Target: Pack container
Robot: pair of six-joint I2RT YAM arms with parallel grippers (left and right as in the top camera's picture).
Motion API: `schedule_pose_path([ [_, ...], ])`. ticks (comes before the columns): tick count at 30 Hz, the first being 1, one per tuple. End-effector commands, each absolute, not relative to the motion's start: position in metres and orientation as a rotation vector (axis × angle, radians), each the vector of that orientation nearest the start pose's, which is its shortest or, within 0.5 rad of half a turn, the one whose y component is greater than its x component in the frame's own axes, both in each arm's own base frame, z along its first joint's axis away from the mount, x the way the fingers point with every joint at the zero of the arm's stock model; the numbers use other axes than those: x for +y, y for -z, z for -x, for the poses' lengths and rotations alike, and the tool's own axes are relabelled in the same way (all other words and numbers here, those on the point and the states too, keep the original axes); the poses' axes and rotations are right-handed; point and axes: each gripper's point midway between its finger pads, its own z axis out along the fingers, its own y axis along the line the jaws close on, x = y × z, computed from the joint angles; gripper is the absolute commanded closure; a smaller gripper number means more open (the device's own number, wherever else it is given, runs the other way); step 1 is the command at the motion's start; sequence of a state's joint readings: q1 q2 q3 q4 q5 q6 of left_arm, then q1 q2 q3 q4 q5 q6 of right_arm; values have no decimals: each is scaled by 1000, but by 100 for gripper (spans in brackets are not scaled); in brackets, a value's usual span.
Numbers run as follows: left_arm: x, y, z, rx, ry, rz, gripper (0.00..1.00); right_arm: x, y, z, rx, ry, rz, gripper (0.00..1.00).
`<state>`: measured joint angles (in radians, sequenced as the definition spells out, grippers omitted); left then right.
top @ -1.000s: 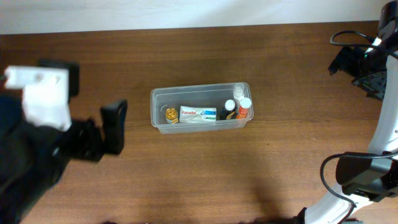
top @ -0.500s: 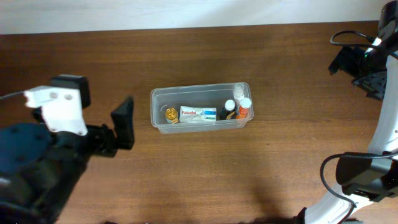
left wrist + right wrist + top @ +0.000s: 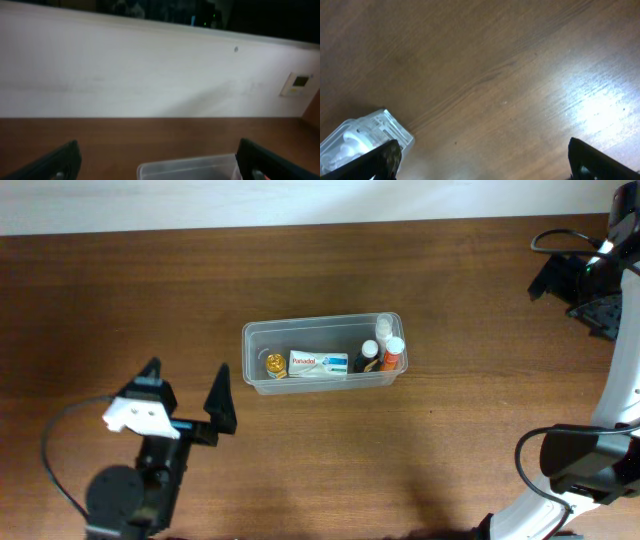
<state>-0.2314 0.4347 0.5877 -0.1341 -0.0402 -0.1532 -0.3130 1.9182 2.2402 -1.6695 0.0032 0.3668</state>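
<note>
The clear plastic container [image 3: 322, 328] stands mid-table. It holds a gold-capped small bottle [image 3: 271, 364], a white Panadol box [image 3: 318, 363], a dark bottle [image 3: 368, 357], an orange bottle [image 3: 392, 353] and a clear bottle [image 3: 385, 326]. My left gripper [image 3: 185, 393] is open and empty, left of and nearer than the container, apart from it. In the left wrist view [image 3: 156, 152] the container's rim [image 3: 185, 166] lies ahead between the fingers. My right gripper [image 3: 575, 298] is open and empty at the far right. The right wrist view [image 3: 482, 160] shows a container corner [image 3: 365, 137] at lower left.
The brown wooden table [image 3: 450, 440] runs to a white wall [image 3: 150, 80] at the back, which carries a small wall panel [image 3: 299, 83]. The right arm's base and cables [image 3: 580, 465] stand at the right edge.
My left arm has dropped away from the overhead camera and is still moving, well above the table's front left, gripper open and facing the container. The right arm and the container have not moved.
</note>
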Motion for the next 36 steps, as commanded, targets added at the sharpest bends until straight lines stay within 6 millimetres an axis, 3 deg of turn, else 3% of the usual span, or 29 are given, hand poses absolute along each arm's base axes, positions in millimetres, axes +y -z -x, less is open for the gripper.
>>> schedule_pose_path([
  [1,-51,-298,-250,1534,272,-47,1,-119,-257,-359,2743,8,-988,2],
  [7,-41,-267,-241,1423,257,-28,1,-119,-257,-359,2743,8,-988,2],
  [17,-28,-242,-236,1347,222,-16,1,-119,-257,-359,2743,7,-987,2],
  [24,-26,-224,-240,1395,215,-7,1,-119,-257,-359,2743,7,-988,2],
  [34,-17,-162,-245,1630,163,21,1,-119,-257,-359,2743,7,-988,2],
  [36,-13,-158,-246,1645,145,38,1,-119,-257,-359,2743,7,-988,2],
])
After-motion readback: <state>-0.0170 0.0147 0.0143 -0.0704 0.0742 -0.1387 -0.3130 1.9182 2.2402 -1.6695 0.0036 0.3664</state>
